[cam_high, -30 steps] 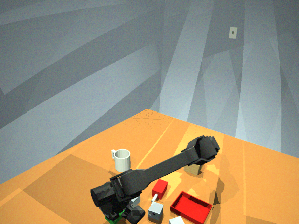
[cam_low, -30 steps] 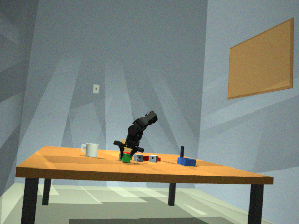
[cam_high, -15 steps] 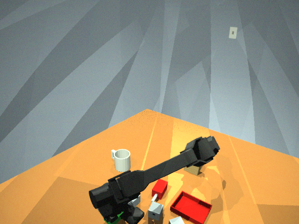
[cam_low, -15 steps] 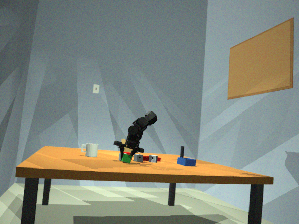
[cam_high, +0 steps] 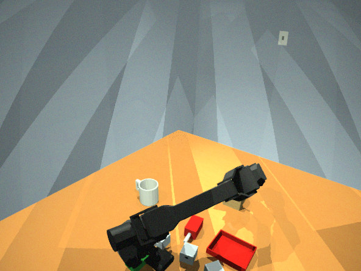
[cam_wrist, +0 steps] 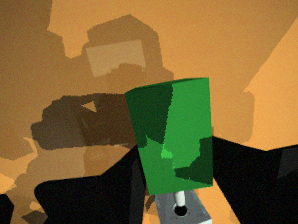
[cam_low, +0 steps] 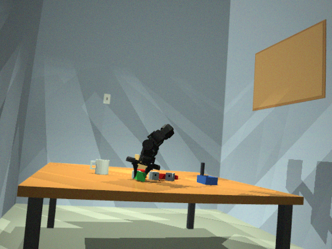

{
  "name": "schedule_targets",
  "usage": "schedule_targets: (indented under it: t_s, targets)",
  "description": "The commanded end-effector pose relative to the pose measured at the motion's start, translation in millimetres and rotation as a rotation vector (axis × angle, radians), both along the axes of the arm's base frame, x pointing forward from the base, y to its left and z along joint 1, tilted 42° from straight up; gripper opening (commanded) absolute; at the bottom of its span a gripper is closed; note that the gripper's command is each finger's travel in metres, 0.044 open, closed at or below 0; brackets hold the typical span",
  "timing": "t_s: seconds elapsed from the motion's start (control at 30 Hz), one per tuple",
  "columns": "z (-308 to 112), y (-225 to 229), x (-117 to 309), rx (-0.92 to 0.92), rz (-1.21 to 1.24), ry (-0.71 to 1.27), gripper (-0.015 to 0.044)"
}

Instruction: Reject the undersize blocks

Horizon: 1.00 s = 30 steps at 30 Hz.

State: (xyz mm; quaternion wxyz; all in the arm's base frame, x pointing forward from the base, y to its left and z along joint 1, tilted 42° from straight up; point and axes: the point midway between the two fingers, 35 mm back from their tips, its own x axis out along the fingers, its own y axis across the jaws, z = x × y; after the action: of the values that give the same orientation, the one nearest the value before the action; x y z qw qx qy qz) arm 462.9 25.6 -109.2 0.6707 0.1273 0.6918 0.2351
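My gripper (cam_high: pixel 146 262) (cam_low: pixel 141 174) (cam_wrist: pixel 169 139) is shut on the green GO gauge (cam_high: pixel 141 264) (cam_low: pixel 140 176) (cam_wrist: pixel 192 120), low over the table. The gauge's pale pin (cam_wrist: pixel 180 198) points at the dark hole of a steel block (cam_wrist: pixel 194 215) and its tip is at or just above the hole's edge; I cannot tell whether it has entered. A steel block (cam_high: pixel 164 241) is partly hidden behind the gripper. A second steel block (cam_high: pixel 189 253) (cam_low: pixel 152 176) and a third (cam_high: pixel 214 266) (cam_low: pixel 168 176) stand beside it. The red reject tray (cam_high: pixel 233 251) looks empty.
A red block (cam_high: pixel 194 226) with a pale pin lies behind the steel blocks. A white mug (cam_high: pixel 149 193) (cam_low: pixel 102 167) stands farther back. A tan block (cam_high: pixel 235 204) is under the arm. A blue block (cam_low: pixel 207 180) with a black post (cam_low: pixel 202 169) stands at the right.
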Motion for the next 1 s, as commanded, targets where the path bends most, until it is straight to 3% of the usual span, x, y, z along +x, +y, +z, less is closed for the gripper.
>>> schedule_targets:
  t_s: [0.0,0.57,0.73,0.97]
  targets:
    - [2.7,-0.2,4.5,-0.002,-0.005,-0.006,0.0]
    - [3.4,0.6,10.3,-0.001,-0.005,-0.006,0.0]
    - [26.6,-22.0,8.8,-0.001,0.0,0.0,0.0]
    - [27.6,-18.9,5.9,0.006,0.006,0.022,0.0]
